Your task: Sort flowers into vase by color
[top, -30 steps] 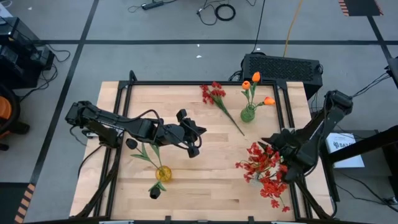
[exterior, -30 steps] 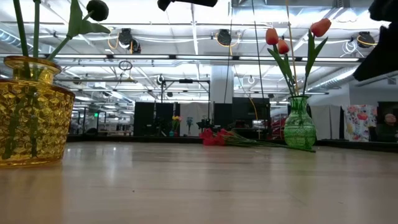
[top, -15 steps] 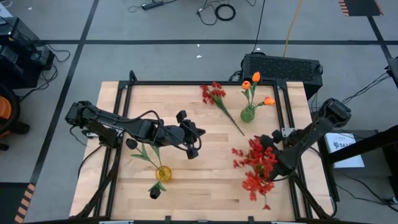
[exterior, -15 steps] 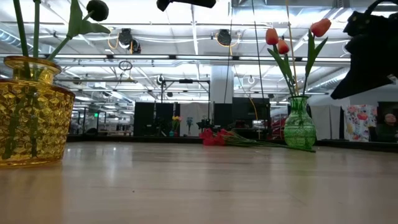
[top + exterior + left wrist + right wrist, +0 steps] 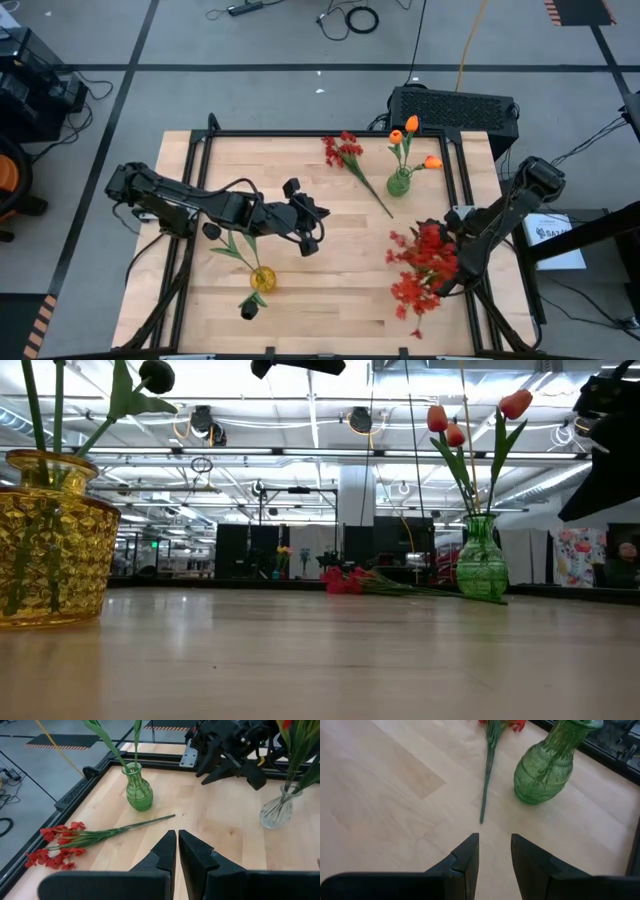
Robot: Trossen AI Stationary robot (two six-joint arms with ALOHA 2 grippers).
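Note:
One red flower (image 5: pixel 345 152) lies flat on the table at the far middle, its stem end (image 5: pixel 484 810) pointing past the green vase (image 5: pixel 398 182), which holds orange tulips (image 5: pixel 410 128). A yellow vase (image 5: pixel 262 278) near the front holds black blooms (image 5: pixel 248 310). At the right, a clear vase (image 5: pixel 274 812) holds a bunch of red flowers (image 5: pixel 422 268). My right gripper (image 5: pixel 493 837) is open beside that bunch, with only bare table between its fingers. My left gripper (image 5: pixel 176 834) hangs shut above the table's middle, holding nothing. My right gripper stands right next to the red bunch in the high view. Whether its fingers or hand touch the blooms, I cannot tell. Nothing lies between its fingers.
A black frame (image 5: pixel 300 135) runs round the wooden table. A black box (image 5: pixel 455 108) stands behind the far edge. Bare wood (image 5: pixel 330 290) lies between the yellow vase and the clear vase.
My right gripper has sunk a little and turned beside the clear vase. The red bunch in that vase has swung round: its blooms hung toward the near right corner and now hang more toward the near edge. My left arm has kept still.

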